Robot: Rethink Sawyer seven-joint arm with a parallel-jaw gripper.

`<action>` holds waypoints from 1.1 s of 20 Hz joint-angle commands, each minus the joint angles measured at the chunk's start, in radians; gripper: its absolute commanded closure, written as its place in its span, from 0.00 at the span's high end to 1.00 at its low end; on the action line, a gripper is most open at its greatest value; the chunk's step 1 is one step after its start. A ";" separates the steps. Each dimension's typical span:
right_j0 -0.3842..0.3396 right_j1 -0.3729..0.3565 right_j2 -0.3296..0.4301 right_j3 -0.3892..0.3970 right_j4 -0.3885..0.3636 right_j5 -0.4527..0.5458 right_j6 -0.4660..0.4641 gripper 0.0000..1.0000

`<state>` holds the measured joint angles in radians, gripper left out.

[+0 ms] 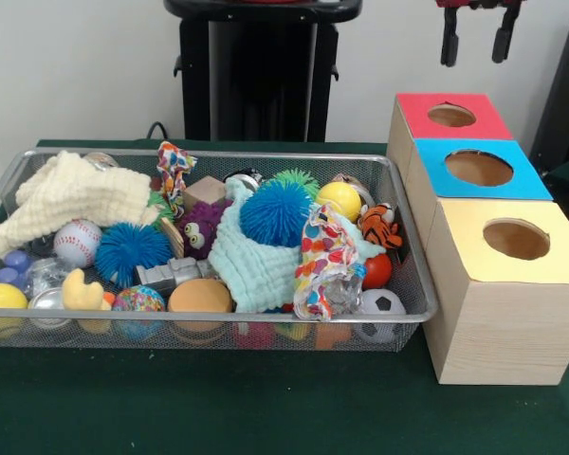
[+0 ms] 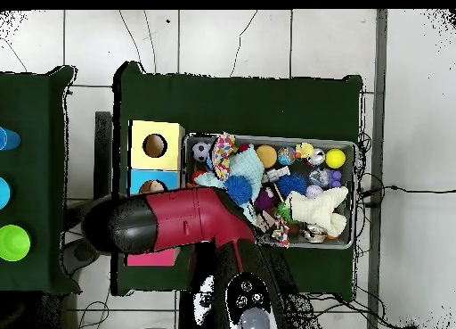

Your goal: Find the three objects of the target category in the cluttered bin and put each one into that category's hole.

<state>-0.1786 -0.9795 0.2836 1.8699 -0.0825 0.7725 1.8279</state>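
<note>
gripper (image 1: 477,38) above red-topped box (image 1: 452,116) | fingers apart, seemingly empty | wire bin (image 1: 412,284) beside boxes, full of toys

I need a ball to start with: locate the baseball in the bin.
In the front view the baseball sits at the bin's left end, under the cream cloth and beside the blue spiky ball.

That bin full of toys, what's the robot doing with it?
Nothing is being handled right now. The gripper hangs open and empty, high above the three wooden boxes: red-topped, blue-topped and yellow-topped, each with a round hole. The wire bin beside them is packed with balls, cloths and small toys, including a baseball and a spiky blue ball. No sorting is visible yet.
</note>
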 commanded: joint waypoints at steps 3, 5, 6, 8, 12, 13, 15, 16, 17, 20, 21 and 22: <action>-0.023 0.042 -0.059 0.062 0.044 -0.048 0.186 1.00; -0.027 0.050 -0.061 0.061 0.040 -0.058 0.176 1.00; -0.028 0.055 -0.063 0.059 0.037 -0.061 0.170 1.00; -0.044 0.076 -0.061 0.065 0.027 -0.092 0.147 1.00; -0.084 0.183 -0.053 0.068 -0.021 -0.219 0.104 1.00; -0.092 0.218 -0.053 0.068 -0.035 -0.259 0.099 1.00; -0.112 0.280 -0.042 0.062 -0.045 -0.325 0.085 1.00; -0.115 0.299 -0.040 0.062 -0.049 -0.353 0.085 1.00; -0.114 0.312 -0.042 0.062 -0.054 -0.375 0.088 1.00; -0.107 0.344 -0.052 0.063 -0.060 -0.438 0.103 1.00; -0.103 0.352 -0.056 0.066 -0.061 -0.456 0.106 1.00; -0.105 0.364 -0.054 0.067 -0.059 -0.474 0.104 1.00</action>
<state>-0.2681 -0.7457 0.2429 1.8883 -0.0720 0.4043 1.8279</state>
